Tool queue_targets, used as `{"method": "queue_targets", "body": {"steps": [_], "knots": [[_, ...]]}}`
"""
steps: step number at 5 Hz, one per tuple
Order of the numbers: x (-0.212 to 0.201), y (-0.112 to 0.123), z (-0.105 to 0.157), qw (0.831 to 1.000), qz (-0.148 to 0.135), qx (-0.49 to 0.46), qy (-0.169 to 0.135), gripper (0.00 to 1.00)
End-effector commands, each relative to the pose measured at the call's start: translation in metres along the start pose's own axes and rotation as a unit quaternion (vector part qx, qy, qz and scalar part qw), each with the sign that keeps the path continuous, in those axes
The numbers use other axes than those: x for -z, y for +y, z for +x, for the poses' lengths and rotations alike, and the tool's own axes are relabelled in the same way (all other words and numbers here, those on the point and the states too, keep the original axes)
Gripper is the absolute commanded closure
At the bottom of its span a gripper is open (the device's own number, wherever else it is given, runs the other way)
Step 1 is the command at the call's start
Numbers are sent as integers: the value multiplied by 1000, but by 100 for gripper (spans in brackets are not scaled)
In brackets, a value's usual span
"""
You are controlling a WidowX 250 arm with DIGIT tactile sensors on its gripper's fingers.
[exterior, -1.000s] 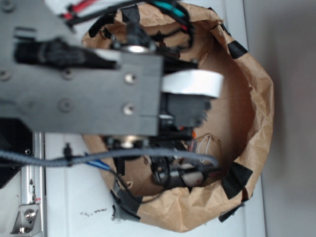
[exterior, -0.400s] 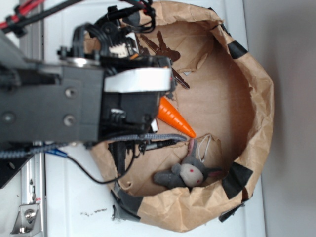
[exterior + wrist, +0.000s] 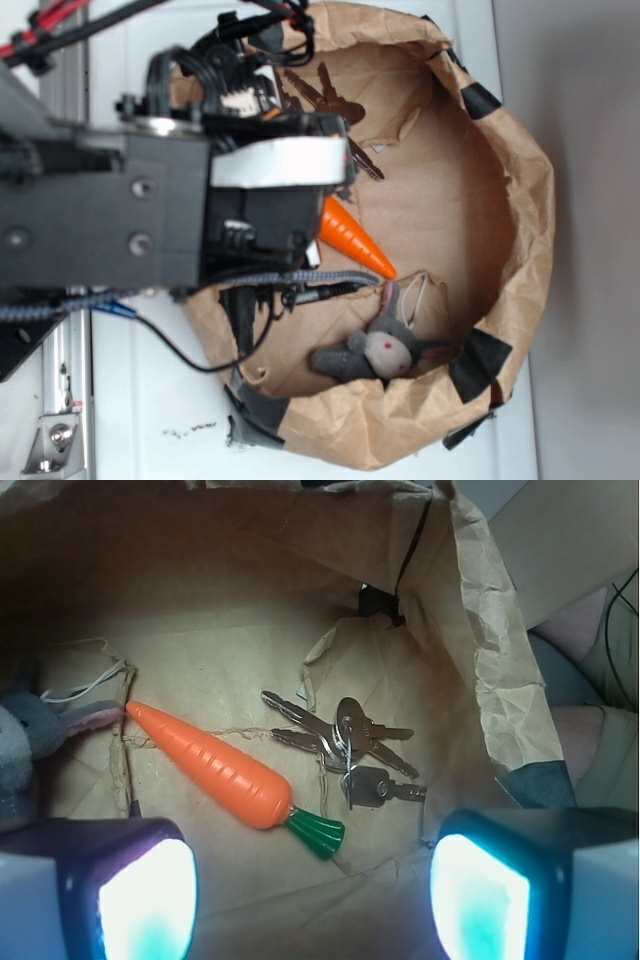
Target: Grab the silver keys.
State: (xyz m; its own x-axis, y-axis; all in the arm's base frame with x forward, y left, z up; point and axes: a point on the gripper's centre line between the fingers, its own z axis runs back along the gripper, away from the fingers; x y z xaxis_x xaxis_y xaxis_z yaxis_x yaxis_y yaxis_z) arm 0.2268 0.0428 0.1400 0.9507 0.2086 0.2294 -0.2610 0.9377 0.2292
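Inspection of the brown paper container (image 3: 520, 200), a shallow bin with rolled crumpled walls patched with black tape (image 3: 478, 360), set on a white worktop (image 3: 150, 400).

The silver keys (image 3: 345, 745) lie flat on the paper floor, fanned out from 1 ring, close to the container wall. In the exterior view the silver keys (image 3: 335, 105) sit near the upper edge of the container, partly hidden by the arm. At least 4 keys are countable in the wrist view; nothing touches them.

The gripper (image 3: 315, 885) hangs above the floor with its 2 fingers spread wide apart and nothing between them. The fingers (image 3: 145, 885) show lit pale pads at the bottom corners of the wrist view. The keys lie ahead of the gap, nearer the finger on the right of the wrist view. No contact between gripper and keys.

An orange toy carrot (image 3: 215, 768) with a green top lies just beside the keys, apart from them, its tip pointing toward a grey plush rabbit (image 3: 375, 350). The rabbit rests against the lower edge of the container, well apart from the keys.

The black arm (image 3: 120, 215), with its white band and cables, covers the left part of the container in the exterior view.
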Motion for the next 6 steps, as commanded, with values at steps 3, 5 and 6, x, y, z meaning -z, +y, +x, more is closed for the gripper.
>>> {"method": "queue_targets", "body": {"steps": [3, 5, 6], "knots": [[36, 16, 22, 1000, -23, 7, 14, 0], [66, 17, 16, 999, -22, 16, 40, 0], [74, 24, 21, 999, -17, 8, 35, 0]]}}
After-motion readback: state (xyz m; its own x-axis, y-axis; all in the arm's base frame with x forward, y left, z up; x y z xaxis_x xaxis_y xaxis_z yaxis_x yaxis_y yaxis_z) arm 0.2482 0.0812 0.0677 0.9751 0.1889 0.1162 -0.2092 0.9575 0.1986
